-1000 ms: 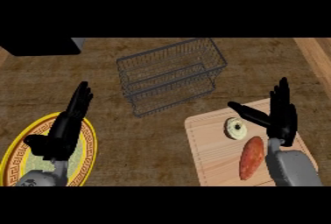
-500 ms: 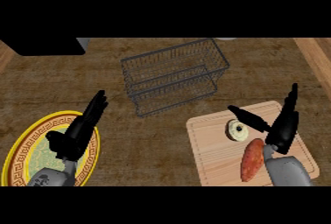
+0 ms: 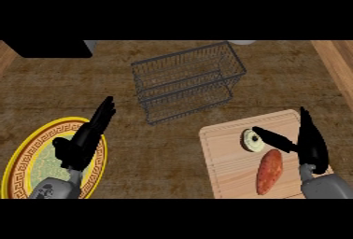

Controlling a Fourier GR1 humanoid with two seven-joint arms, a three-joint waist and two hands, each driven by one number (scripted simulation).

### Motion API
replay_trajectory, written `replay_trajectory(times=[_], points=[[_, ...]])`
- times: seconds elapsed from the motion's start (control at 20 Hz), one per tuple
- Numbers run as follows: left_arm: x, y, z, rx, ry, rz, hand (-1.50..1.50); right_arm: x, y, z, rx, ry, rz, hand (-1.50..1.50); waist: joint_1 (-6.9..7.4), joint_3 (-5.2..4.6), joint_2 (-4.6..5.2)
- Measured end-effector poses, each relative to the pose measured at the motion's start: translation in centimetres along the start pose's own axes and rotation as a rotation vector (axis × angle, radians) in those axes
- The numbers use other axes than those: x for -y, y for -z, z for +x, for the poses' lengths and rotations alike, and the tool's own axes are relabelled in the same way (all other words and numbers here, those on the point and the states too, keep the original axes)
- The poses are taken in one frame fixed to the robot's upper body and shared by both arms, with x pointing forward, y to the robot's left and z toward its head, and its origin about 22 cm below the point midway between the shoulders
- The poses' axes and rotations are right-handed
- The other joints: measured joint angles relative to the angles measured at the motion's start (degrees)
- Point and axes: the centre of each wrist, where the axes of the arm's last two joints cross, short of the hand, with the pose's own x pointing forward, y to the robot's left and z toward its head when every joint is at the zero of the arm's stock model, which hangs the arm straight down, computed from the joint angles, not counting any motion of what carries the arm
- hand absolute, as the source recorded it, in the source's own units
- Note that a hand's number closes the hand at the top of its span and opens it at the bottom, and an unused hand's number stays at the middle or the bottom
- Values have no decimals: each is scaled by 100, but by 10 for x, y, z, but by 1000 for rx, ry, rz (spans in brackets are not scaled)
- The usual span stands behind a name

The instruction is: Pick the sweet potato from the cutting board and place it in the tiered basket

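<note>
An orange-red sweet potato [image 3: 270,172] lies on the light wooden cutting board [image 3: 224,158] at the lower right of the head view. My right hand [image 3: 309,142] hovers over the board's right side, open, its thumb reaching left above a pale round doughnut [image 3: 251,140]; it sits just right of the sweet potato and holds nothing. The dark wire tiered basket [image 3: 189,81] stands on the counter at the upper middle. My left hand [image 3: 86,139] is open with straight fingers over the plate at the lower left.
A yellow-rimmed patterned plate [image 3: 27,161] lies at the lower left under the left hand. A black object [image 3: 52,47] sits at the top left. Wooden edging [image 3: 336,60] runs along the right side. Brown counter lies between plate, basket and board.
Both hands have shifted right in the view. The right hand now sits lower on the board, beside the sweet potato, which has not moved.
</note>
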Motion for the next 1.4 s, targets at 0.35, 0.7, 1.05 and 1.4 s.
replay_trajectory(times=[0.35, 0.7, 1.05, 1.4], points=[[8, 1, -6, -6, -14, -7, 0, 22, -26, 59, -64, -224, 157, -150, 12, 38, -25], [2, 1, -8, -2, -10, 1, 0, 37, -47, 88, -29, -275, 161, -150, -23, 68, -16], [4, 2, -13, -2, -16, -4, 0, 31, -35, 72, -120, -367, 140, -150, -34, 76, 11], [1, 2, -10, 0, -15, -3, 0, 18, -40, 59, -179, -352, 171, -150, -18, 92, 13]])
